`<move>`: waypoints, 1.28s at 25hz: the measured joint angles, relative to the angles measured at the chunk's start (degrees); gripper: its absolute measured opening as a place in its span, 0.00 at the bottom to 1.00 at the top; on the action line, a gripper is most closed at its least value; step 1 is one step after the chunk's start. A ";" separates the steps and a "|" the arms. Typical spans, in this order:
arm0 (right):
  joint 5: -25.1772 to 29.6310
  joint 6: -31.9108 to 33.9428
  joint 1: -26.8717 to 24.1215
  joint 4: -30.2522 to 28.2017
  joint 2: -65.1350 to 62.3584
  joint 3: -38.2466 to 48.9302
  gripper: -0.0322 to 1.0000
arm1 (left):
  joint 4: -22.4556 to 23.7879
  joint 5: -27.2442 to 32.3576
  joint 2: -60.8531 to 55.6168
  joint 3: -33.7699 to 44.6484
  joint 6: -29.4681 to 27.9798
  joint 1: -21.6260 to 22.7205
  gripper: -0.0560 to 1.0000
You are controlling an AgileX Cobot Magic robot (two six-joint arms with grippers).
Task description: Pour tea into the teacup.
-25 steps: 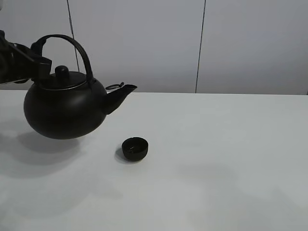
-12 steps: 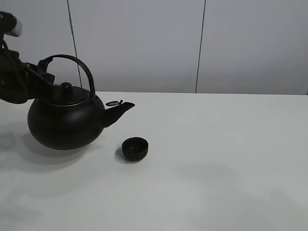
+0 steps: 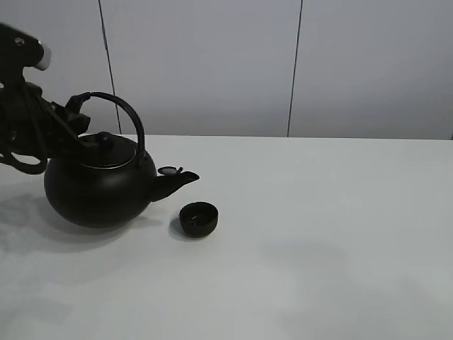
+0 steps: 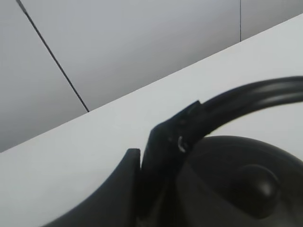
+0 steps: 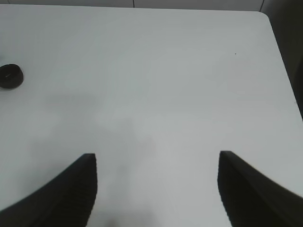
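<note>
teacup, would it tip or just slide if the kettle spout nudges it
The teacup is low and wider than tall, so it would probably slide rather than tip. It looks tiny beside the kettle, so likely light and easily shoved. The smooth white table may let it skid.

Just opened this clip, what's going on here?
The left gripper grips the arched handle of the black kettle, which is tipped forward and low on the white table; I cannot tell whether it touches. Its spout points toward the small black teacup beside it. No tea is visibly flowing. The right gripper hangs open over the table, holding nothing.
</note>
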 joint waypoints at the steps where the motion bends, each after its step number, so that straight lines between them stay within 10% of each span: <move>1: 0.00 0.00 0.00 0.00 0.00 0.00 0.51 | 0.00 -0.15 0.00 0.00 0.54 0.00 0.16; 32: 0.00 0.02 0.00 0.00 0.00 0.00 0.51 | -2.87 -0.25 0.00 0.00 6.86 -1.49 0.16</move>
